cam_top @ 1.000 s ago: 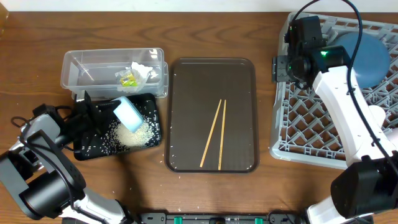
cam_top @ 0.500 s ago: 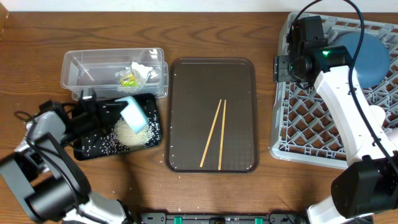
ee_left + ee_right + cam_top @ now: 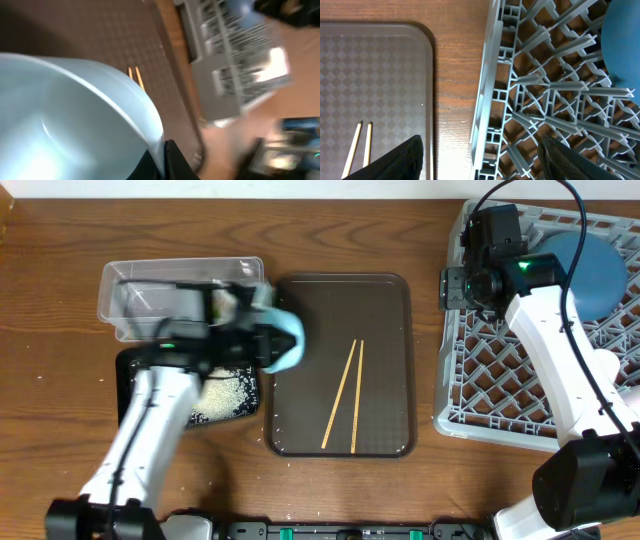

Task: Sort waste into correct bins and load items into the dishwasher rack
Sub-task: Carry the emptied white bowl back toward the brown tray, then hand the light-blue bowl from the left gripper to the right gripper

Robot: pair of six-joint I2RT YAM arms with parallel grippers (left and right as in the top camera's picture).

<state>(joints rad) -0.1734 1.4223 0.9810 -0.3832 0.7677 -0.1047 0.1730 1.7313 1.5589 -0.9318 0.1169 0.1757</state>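
Overhead blurs the left gripper [image 3: 263, 342]; its wrist view shows it clenched on the rim of the light blue bowl [image 3: 65, 115]. The right gripper [image 3: 482, 159] hangs released over the rack [image 3: 540, 95].

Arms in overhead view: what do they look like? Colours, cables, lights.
Both have white links and black joints. The right arm shows a lit green LED near its wrist and a thin black cable looping above it; its fingers are black. The left arm is motion-blurred.

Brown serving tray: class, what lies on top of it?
A pair of chopsticks lies on the brown serving tray. The light blue bowl held in the left claw hides its upper left edge from overhead.
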